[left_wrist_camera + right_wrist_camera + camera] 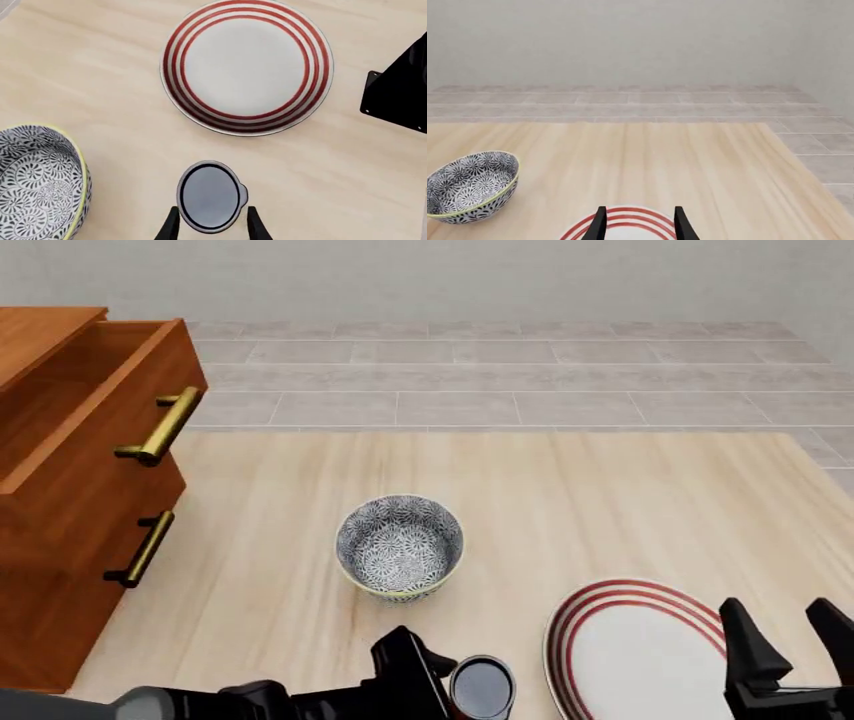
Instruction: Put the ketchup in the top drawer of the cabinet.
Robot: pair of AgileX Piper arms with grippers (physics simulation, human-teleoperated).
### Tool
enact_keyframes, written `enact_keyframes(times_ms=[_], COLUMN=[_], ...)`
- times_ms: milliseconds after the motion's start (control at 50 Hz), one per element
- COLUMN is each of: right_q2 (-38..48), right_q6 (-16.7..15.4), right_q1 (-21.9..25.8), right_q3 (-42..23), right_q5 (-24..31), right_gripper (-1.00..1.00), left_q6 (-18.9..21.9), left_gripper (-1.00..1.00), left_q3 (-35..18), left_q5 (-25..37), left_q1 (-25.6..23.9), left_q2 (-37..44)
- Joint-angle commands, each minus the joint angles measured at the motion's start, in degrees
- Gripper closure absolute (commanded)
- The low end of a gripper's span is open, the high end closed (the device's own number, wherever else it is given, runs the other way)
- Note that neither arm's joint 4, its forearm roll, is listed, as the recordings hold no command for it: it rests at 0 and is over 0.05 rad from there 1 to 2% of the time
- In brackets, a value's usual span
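Note:
The ketchup shows only from above as a round grey cap with a dark rim; its red body is hidden. It stands at the table's near edge. My left gripper is open, with one finger on each side of the cap; it also shows in the front view. The cabinet stands at the left. Its top drawer is pulled out, brass handle forward. My right gripper is open and empty over the plate's near right edge; it also shows in the right wrist view.
A grey patterned bowl stands mid-table, beyond the ketchup, and shows in both wrist views. A white plate with red rings lies right of the ketchup. The lower drawer is shut. Part of the right arm crosses the left wrist view.

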Motion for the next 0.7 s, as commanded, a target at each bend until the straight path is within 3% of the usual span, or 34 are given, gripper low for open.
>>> enact_keyframes(times_ms=[20, 120, 300, 500, 700], right_q2=[2.23, 7.46, 9.62, 22.71, 28.42], right_q6=[-0.18, -0.13, -0.13, -0.18, -0.21], right_q1=[-0.11, 0.04, -0.04, 0.25, 0.07], right_q3=[0.00, 0.00, 0.00, 0.00, 0.00], right_q5=[-2.01, -6.86, -8.71, -21.32, -27.00], right_gripper=[-1.00, -1.00, -1.00, -1.00, -1.00], left_q6=[-0.87, -1.10, -1.39, -1.64, -1.46], left_gripper=[-1.00, -1.00, -1.00, -1.00, -1.00], left_q3=[-0.55, -1.15, -1.00, -0.82, -1.73], left_q5=[-0.68, -0.84, -1.63, -1.79, -0.92], left_q1=[-0.40, -0.54, 0.09, 0.13, 0.84], left_q2=[1.44, 2.63, 3.85, 4.00, 3.87])
